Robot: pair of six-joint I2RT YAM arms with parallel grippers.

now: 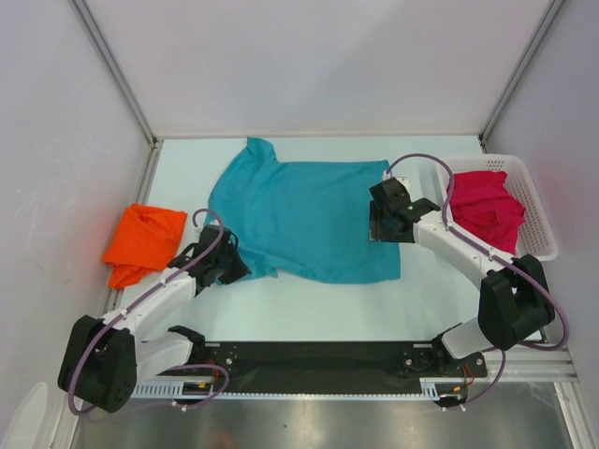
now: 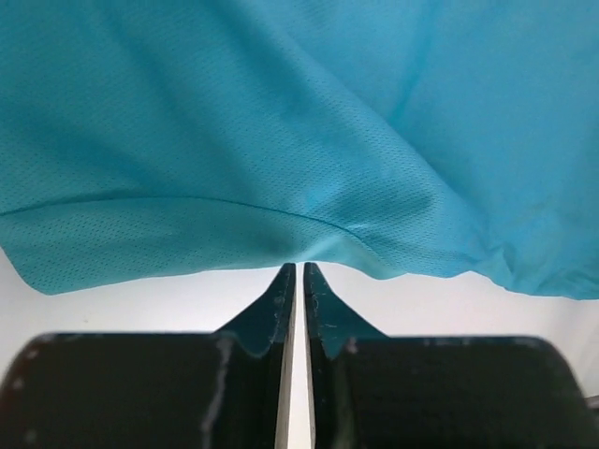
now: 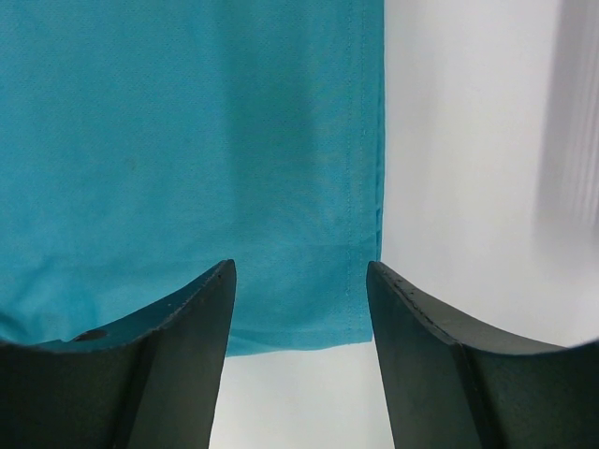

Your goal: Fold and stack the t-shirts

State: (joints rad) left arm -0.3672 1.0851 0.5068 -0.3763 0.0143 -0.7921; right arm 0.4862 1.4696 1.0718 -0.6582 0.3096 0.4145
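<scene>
Starting the fold on the teal t-shirt point(image 1: 309, 210), spread flat mid-table. Hovering just above its near-left edge with the left gripper point(image 2: 299, 267), fingers together with no cloth between them; holding the right gripper point(image 3: 299, 267) apart astride the right-hand hem. Probably needing a pinch there before lifting.

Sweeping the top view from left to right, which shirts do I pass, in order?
In order: orange t-shirt → teal t-shirt → magenta t-shirt, which lies in the white basket.
</scene>
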